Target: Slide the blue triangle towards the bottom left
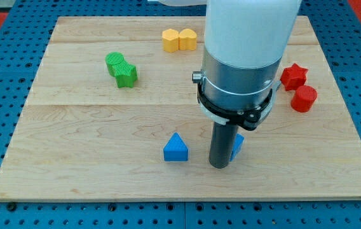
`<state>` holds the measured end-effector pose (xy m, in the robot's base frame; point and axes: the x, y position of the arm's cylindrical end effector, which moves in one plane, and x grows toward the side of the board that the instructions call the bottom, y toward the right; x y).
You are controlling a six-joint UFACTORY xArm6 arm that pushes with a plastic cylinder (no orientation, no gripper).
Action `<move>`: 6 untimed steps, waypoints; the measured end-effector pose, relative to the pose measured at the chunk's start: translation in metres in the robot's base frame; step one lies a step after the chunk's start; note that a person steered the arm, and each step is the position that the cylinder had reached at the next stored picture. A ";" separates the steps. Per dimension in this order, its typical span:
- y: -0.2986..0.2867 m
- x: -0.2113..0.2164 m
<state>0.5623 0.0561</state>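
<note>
My tip (219, 165) rests just right of the blue triangle (175, 148).

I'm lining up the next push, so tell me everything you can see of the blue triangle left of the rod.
The blue triangle is a small solid block, matte like plastic, with a triangular top face and its apex pointing to the view's top. It sits flat on the wooden board, in the lower middle. Nothing touches it: my tip stands just to its right with a gap between. A second blue block lies beyond the rod, mostly hidden.
</note>
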 end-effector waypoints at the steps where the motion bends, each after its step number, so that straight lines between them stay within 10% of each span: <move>1: -0.005 -0.002; 6: -0.055 -0.025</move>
